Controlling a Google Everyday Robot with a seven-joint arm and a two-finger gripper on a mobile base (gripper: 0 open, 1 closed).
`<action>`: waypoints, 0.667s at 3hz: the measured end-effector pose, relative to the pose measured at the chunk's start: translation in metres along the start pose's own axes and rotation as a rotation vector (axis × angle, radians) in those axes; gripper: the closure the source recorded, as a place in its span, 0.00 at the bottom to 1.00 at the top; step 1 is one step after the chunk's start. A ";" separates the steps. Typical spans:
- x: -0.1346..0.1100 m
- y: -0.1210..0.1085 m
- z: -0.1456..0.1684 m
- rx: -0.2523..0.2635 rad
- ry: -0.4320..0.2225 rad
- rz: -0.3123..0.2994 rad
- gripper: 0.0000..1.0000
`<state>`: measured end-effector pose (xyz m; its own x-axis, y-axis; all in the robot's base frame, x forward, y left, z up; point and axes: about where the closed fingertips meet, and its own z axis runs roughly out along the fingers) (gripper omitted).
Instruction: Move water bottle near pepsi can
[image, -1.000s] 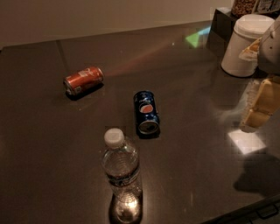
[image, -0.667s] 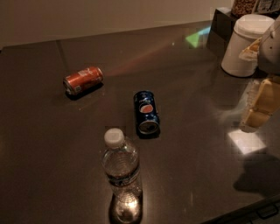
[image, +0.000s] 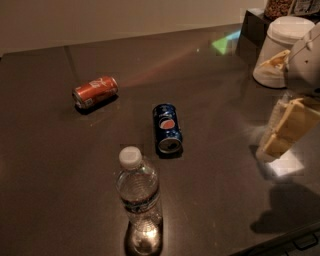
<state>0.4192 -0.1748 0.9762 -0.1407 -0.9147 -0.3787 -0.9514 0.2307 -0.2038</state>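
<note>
1. Evidently, only a small change is recorded over the last second: the bottle and both cans are found where they were, but the gripper has shifted sideways.
2. The gripper (image: 287, 131) is held at the right edge of the view, above the desk (image: 60, 165) and well apart from the water bottle (image: 139, 195). It is released, and nothing of the task is carried in it.
3. The water bottle is seen upright near the front of the desk, capped and untouched.
4. The pepsi can (image: 166, 128) is lying on its side just beyond the bottle, near it but apart. A red can (image: 95, 91) is lying farther back on the left.
5. Judgement: the reach is taken as just begun. With the bottle already fairly close to the can, only a short carry is expected once it has been grasped.
</note>
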 end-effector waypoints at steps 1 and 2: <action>-0.030 0.021 0.016 -0.053 -0.128 -0.028 0.00; -0.071 0.055 0.030 -0.098 -0.265 -0.080 0.00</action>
<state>0.3853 -0.0873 0.9654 0.0004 -0.8072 -0.5902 -0.9803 0.1163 -0.1597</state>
